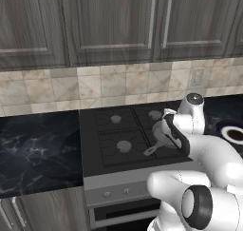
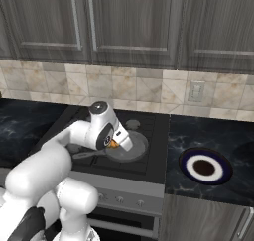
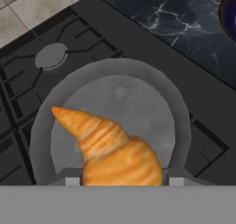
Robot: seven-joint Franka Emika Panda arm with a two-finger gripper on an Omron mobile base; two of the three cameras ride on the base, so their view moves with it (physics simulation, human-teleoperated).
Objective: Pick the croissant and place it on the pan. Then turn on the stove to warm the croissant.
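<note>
Jaws closed on the croissant [image 3: 115,156], held directly over the pan [image 3: 115,98]; hand view shows the pastry's pointed end out over the pan floor, its thick end between the finger tips. Cannot tell if it touches the pan floor. In the right base view the gripper [image 2: 117,142] is at the pan's near-left rim, an orange sliver of croissant [image 2: 113,144] showing there. Pan [image 2: 130,148] sits on the front right burner of the stove [image 2: 149,170], its handle [image 1: 151,150] pointing left. Knobs [image 2: 120,199] along the grey front panel. Dark plate [image 2: 205,167] with white ring on the black marble desk [image 2: 218,131], right of the stove.
</note>
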